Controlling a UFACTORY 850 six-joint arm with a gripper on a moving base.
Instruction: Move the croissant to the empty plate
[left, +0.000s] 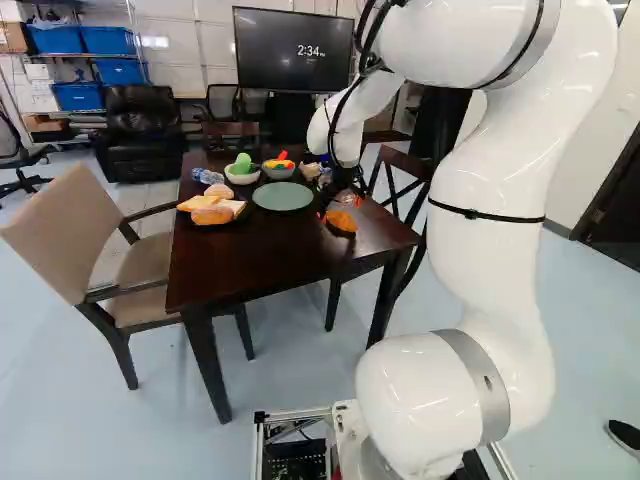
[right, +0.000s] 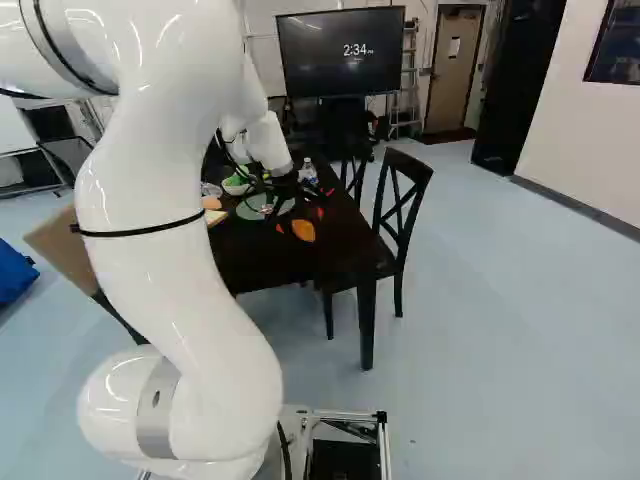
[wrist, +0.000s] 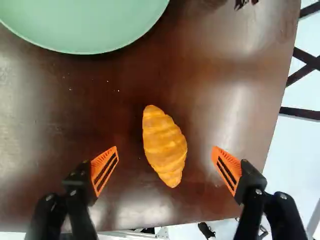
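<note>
At the left of the left base view, a padded chair (left: 68, 222) stands by the left edge of the table (left: 240, 268). Toward that edge of the worktop sits the bread (left: 212, 214), seemingly slices and a bun on a dark dish, though it is small at this range. Next, closer to the far edge, come a white bowl (left: 243, 178) and a grey bowl (left: 279, 173), both filled.

Then the empty plate (wrist: 85, 25), green and bare, set in from the edges: the croissant has yet to reach it, so the placing is all to do. Right of it, toward the worktop's near right corner, the croissant (wrist: 164, 145) lies straight on the wood. The gripper (wrist: 165, 156) is released, its orange pads (wrist: 104, 170) wide apart on either side of the croissant, neither touching. Lining up looks nearly done; I judge that grasp, lift, carry and setting down remain. Past the right edge stands a dark wooden chair (right: 410, 166).
</note>
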